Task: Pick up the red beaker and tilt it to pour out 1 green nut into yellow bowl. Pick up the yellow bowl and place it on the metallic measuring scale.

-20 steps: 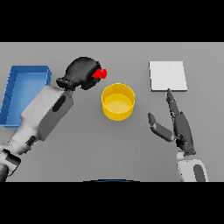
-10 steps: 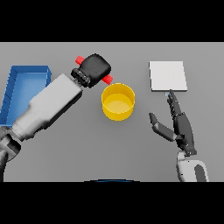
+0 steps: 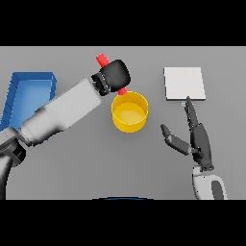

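My left hand (image 3: 115, 75) is shut on the red beaker (image 3: 102, 60), which is tilted steeply. One red end sticks out up and to the left of the hand; the other end (image 3: 122, 91) points down over the back rim of the yellow bowl (image 3: 129, 112). I see no green nut. The metallic measuring scale (image 3: 184, 83) lies flat at the back right. My right hand (image 3: 192, 137) is open to the right of the bowl, its fingers pointing toward the scale's near edge.
A blue tray (image 3: 29, 96) stands at the left, partly behind my left forearm. Grey table (image 3: 96, 158) surrounds everything.
My left hand has carried the beaker right, over the bowl's rim, and tipped it further so its lower end points into the bowl. The right hand has stayed put.
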{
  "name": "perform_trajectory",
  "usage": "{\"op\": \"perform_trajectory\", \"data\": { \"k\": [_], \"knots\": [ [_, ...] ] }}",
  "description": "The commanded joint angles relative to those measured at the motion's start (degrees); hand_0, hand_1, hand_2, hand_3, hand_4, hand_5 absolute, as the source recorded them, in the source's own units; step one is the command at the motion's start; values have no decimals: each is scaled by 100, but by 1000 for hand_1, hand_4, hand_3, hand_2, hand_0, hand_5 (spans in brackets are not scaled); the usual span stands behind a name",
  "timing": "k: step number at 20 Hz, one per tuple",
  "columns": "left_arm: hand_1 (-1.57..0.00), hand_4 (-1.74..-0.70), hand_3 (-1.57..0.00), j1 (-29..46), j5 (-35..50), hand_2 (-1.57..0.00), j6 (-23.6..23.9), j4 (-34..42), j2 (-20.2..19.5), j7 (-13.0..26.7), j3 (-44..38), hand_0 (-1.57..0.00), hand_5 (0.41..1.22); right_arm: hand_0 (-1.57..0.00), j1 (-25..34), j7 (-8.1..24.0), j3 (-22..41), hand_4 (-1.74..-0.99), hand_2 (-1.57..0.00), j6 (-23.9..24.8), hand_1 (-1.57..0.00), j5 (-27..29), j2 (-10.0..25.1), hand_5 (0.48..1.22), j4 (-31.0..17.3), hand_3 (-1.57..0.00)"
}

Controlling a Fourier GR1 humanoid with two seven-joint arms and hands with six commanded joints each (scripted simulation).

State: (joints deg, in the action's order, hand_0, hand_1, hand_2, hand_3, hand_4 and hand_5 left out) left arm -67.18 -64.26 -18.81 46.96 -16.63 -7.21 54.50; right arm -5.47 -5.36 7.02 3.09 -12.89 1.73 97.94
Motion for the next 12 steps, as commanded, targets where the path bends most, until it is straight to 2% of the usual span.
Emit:
{"op": "perform_trajectory", "data": {
  "k": [1, 3, 6, 10, 12],
  "knots": [
    [-1571, -1738, -1552, -63, -124, -1571, 3, -122, 9, -34, 108, -1571, 1221, 1, -43, -24, -33, -1152, 1, -46, 1, 64, 37, 567, 15, 1],
    [-1571, -1738, -1559, -180, -314, -1571, 41, -146, 8, -238, 304, -1571, 1221, 1, -28, 22, 3, -1147, 1, -51, 1, 69, -5, 566, 53, 1],
    [-1571, -1736, -1565, -303, -659, -1571, 121, -231, 65, -274, 602, -1571, 1221, 1, -16, 74, -51, -1129, 1, -39, 1, 78, 34, 566, -4, 1],
    [-1571, -1732, -1568, -526, -1031, -1571, 274, -384, 164, -409, 905, -1571, 1221, 1, -32, -100, -14, -1135, 1, -51, 1, 66, 5, 580, -27, 1],
    [-1571, -1733, -1569, -643, -1213, -1571, 202, -301, 156, -402, 1040, -1571, 1221, 1, -63, -118, -44, -1130, 1, -54, 1, 76, 53, 577, 32, 1]
  ]
}}
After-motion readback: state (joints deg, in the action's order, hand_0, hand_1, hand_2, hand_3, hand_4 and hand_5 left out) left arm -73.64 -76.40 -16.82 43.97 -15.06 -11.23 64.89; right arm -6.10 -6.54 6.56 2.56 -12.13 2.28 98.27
